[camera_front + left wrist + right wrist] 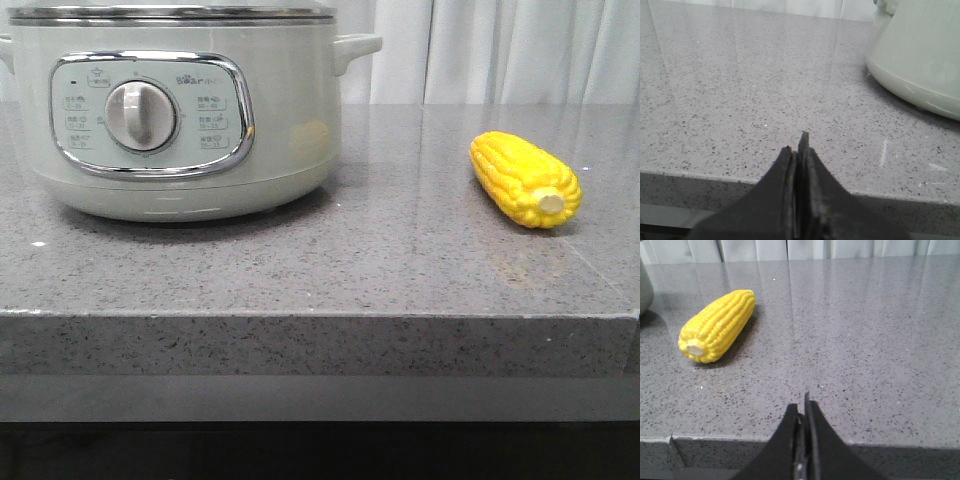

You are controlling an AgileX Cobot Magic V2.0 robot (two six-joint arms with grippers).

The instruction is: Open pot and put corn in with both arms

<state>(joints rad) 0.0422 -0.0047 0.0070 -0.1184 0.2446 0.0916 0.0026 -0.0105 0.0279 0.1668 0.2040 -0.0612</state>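
Note:
The pot (180, 110) is a large pale grey-green cooker at the left of the counter, its steel-rimmed lid (170, 14) on top and its dial facing me. Its side (920, 60) also shows in the left wrist view. The yellow corn (525, 178) lies on the counter to the right, stub end toward me, and it appears in the right wrist view as corn (717, 325). My left gripper (796, 145) is shut and empty near the counter's front edge, apart from the pot. My right gripper (802, 405) is shut and empty, short of the corn. Neither gripper appears in the front view.
The grey speckled stone counter (400, 260) has a thick front edge (320, 340) close to both grippers. White curtains (500, 50) hang behind it. A small side handle (355, 48) sticks out from the pot toward the corn.

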